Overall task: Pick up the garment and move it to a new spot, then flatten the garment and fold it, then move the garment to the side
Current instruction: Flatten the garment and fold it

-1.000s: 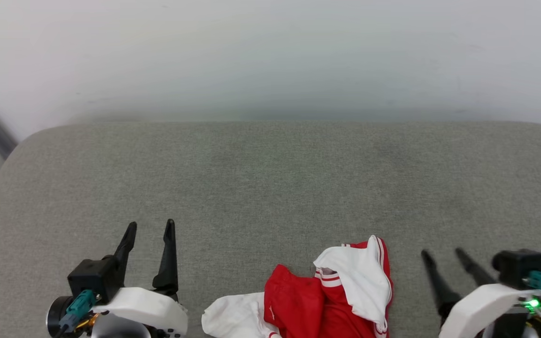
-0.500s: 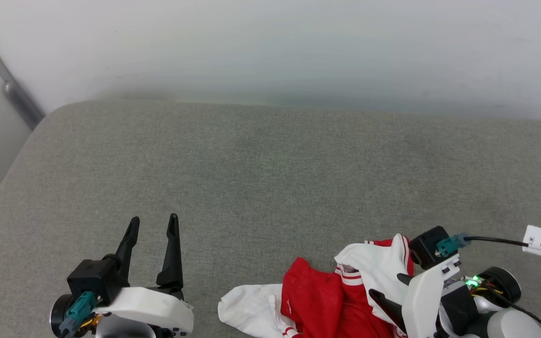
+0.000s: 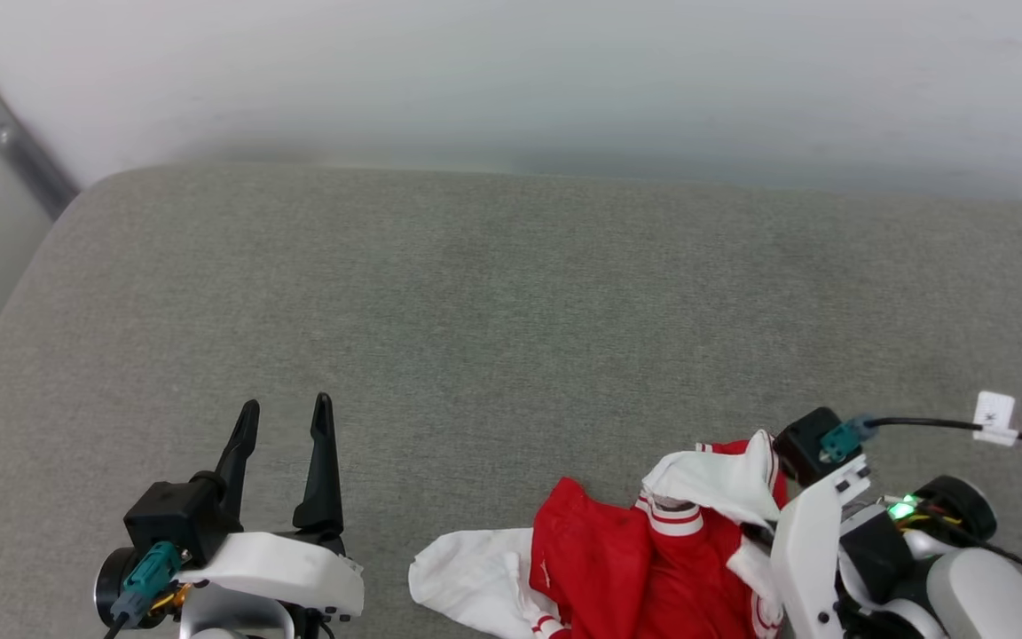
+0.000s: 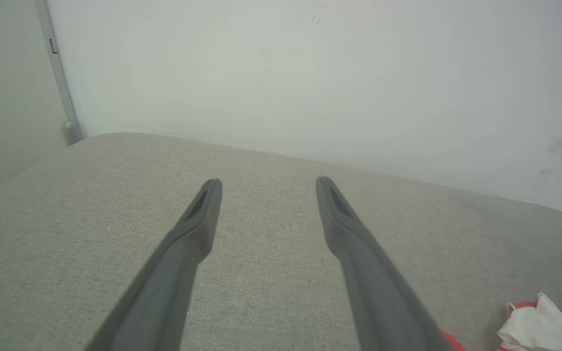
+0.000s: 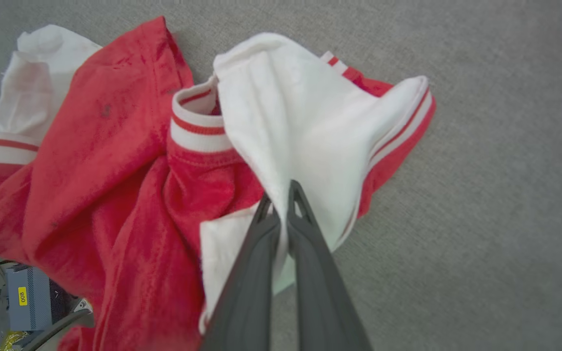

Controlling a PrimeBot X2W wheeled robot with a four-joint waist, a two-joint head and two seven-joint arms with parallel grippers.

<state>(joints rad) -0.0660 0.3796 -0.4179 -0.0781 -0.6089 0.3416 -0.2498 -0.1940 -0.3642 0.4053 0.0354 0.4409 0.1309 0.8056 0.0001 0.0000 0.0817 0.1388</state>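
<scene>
**Right gripper [image 5: 281, 192] pinched on the garment [image 5: 115, 146]; the pick-up was barely begun.**

In the head view the garment lay crumpled at the near right of the grey cushion [image 3: 511, 311], with the right arm reaching into its right side. The left gripper [image 3: 285, 404] hovered at the near left, well apart from the cloth, its fingers spread wide and holding nothing. In the left wrist view those two fingers stood wide over bare cushion, with a scrap of the garment at the near right corner. In the right wrist view the right gripper's fingers were pressed together with a fold of the white sleeve [image 5: 310, 122] caught between them, while the red body sprawled to the left and hung partly over the cushion's near edge. By my reading only the grasp was made. The lift, the move to a new spot, the flattening, the folding and the setting aside all remained.
</scene>
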